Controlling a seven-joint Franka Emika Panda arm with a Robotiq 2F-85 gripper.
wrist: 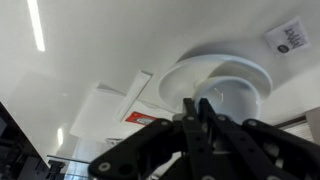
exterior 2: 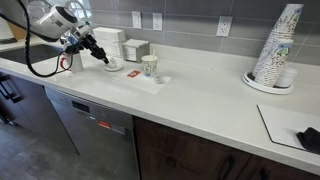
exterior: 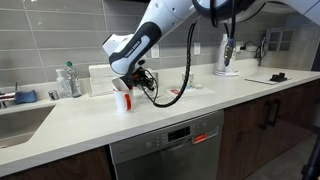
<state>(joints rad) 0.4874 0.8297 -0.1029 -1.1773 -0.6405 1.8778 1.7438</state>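
Observation:
My gripper [wrist: 198, 103] is closed on the rim of a white cup [wrist: 235, 98] that stands on a white saucer [wrist: 222, 68]. Its two fingers are nearly closed, with the cup's rim between them. In both exterior views the gripper [exterior: 130, 80] [exterior 2: 101, 56] sits low over the counter, at the saucer [exterior 2: 112, 67]. A patterned paper cup [exterior 2: 150, 67] [exterior: 122, 100] stands close by on a flat white sheet [exterior 2: 158, 80]. A small red packet [exterior 2: 133, 74] [wrist: 141, 117] lies between the saucer and the paper cup.
White boxes [exterior 2: 112, 40] stand against the tiled wall behind the saucer. A tall stack of paper cups [exterior 2: 279, 45] [exterior: 226, 55] stands further along the counter. A black item [exterior 2: 308, 138] lies on a mat. A sink [exterior: 20, 122] with bottles [exterior: 68, 80] lies at one end. A dishwasher [exterior: 165, 150] sits below.

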